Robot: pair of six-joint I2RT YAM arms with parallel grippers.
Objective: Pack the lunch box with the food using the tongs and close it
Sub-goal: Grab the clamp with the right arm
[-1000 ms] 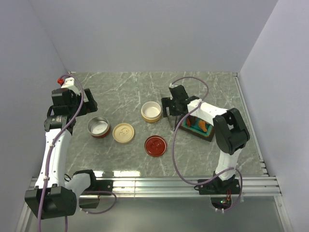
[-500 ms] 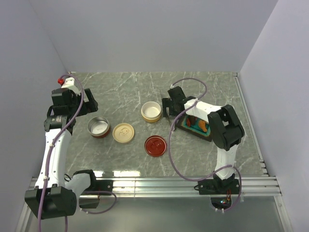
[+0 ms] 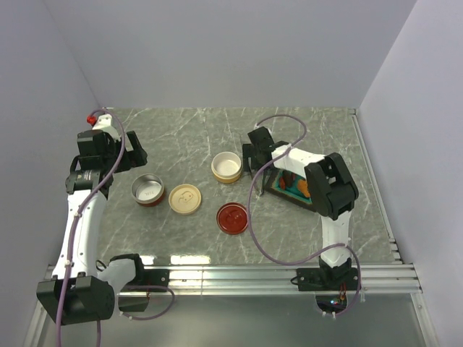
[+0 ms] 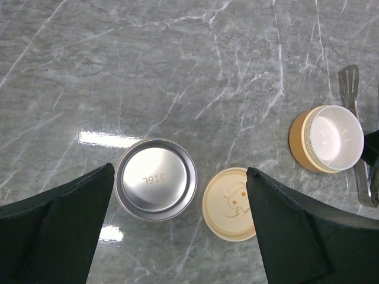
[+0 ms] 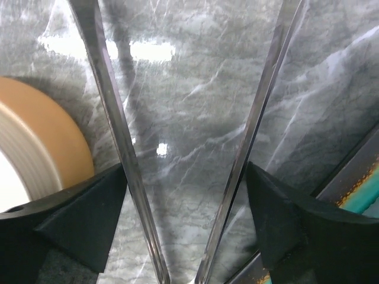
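Tongs (image 5: 115, 136) stand between the still-open fingers of my right gripper (image 5: 186, 171), over the table (image 3: 181, 137) between tray (image 3: 283, 194) and tan bowl (image 4: 299, 139). My left gripper (image 4: 180, 170) hangs wide open above the steel tin (image 4: 155, 178) and cream lid (image 4: 230, 203). The red lid (image 3: 233, 217) lies near those. Food (image 3: 298, 186), orange and brown, sits in the tray.

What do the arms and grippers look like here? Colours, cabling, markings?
The left arm and right arm match: white link shells, black joint housings, black bases. A thin purple cable loops loosely along each. The left gripper and right gripper have matte black, wedge-shaped fingers. A small red part sits by the left wrist. No readable markings.
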